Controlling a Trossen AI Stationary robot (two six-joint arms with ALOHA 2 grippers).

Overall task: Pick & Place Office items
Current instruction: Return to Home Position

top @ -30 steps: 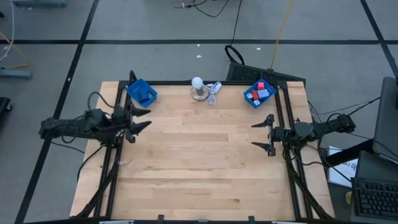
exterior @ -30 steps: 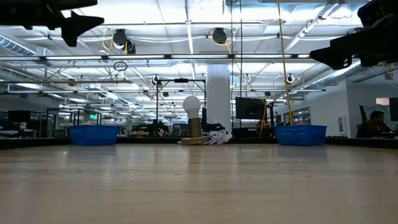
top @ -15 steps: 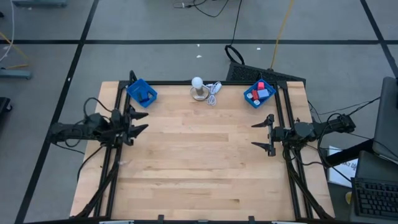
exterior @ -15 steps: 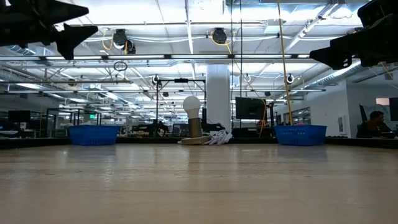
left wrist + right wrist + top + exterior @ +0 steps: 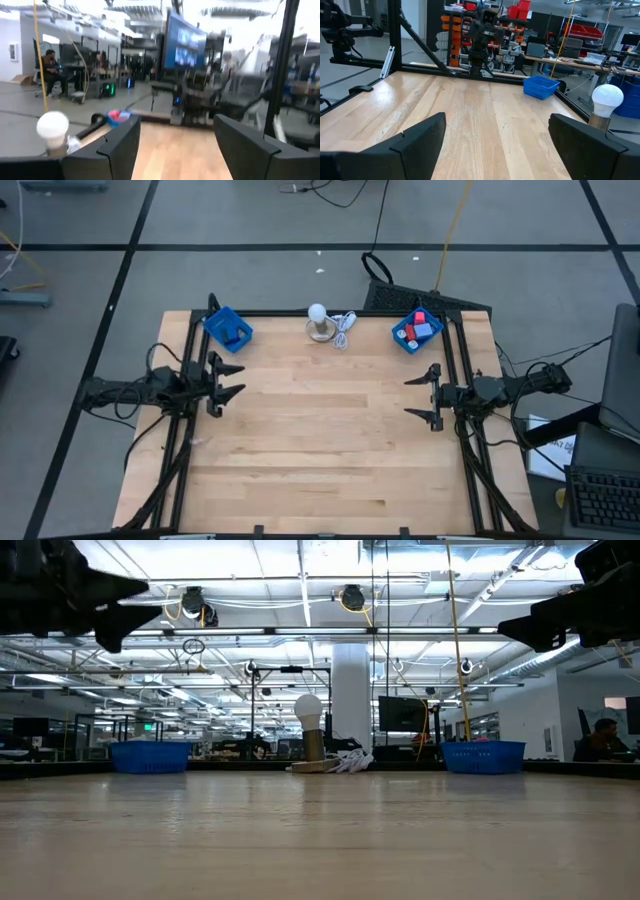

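The office items [image 5: 418,328] are small red, pink and light blue pieces lying in the blue tray [image 5: 401,337] at the table's far right corner. One blue piece [image 5: 234,332] lies in the other blue tray [image 5: 217,323] at the far left corner. My left gripper [image 5: 233,380] hovers open at the table's left edge, above the wood, with nothing between its fingers. My right gripper [image 5: 422,396] hovers open at the right edge, also empty. In the left wrist view the far right tray's pieces [image 5: 118,116] show past my open fingers.
A white light bulb on a round base [image 5: 318,321] with a white cord [image 5: 344,326] stands at the middle of the far edge. A black frame [image 5: 452,355] runs along the table's sides. Bare wood [image 5: 320,420] spans between the two grippers.
My left arm has moved slightly toward the near edge, its gripper sinking lower in the low view. It stayed open. My right arm kept still.
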